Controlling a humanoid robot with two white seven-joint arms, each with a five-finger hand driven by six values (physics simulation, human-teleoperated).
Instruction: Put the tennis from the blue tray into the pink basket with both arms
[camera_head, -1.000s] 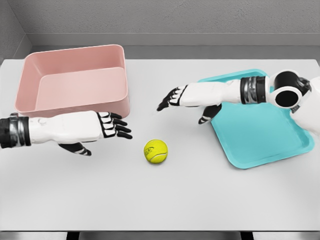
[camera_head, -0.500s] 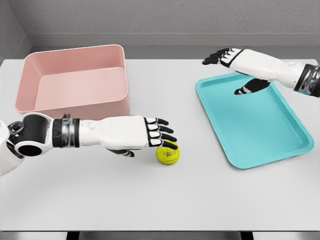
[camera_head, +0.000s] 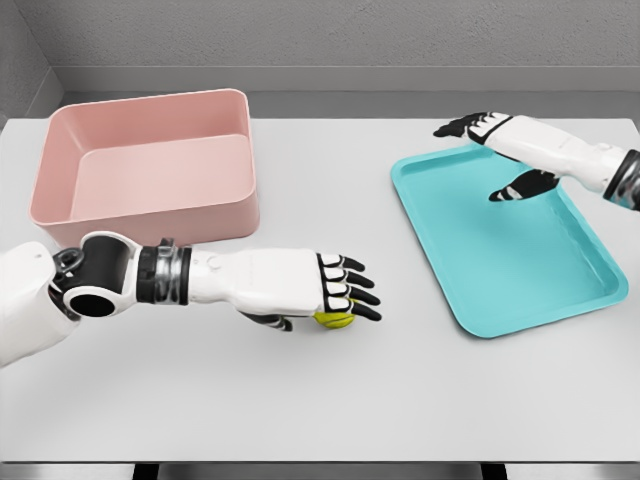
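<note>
Ball: the tennis ball (camera_head: 333, 318) sits on the table (camera_head: 330, 400), under the left hand (camera_head: 325, 288).
Left hand: fingers flat, not gripping.
Right hand (camera_head: 500, 150): open, far off.
Basket: the pink basket (camera_head: 150, 165) is up-left.

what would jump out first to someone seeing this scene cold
Probably the left hand stretched across the middle of the white table, its fingers draped over a yellow-green tennis ball that only peeks out underneath. Next come the two bright containers: the pink basket at the back left and the blue tray on the right, with the right hand open above the tray's far edge.
</note>
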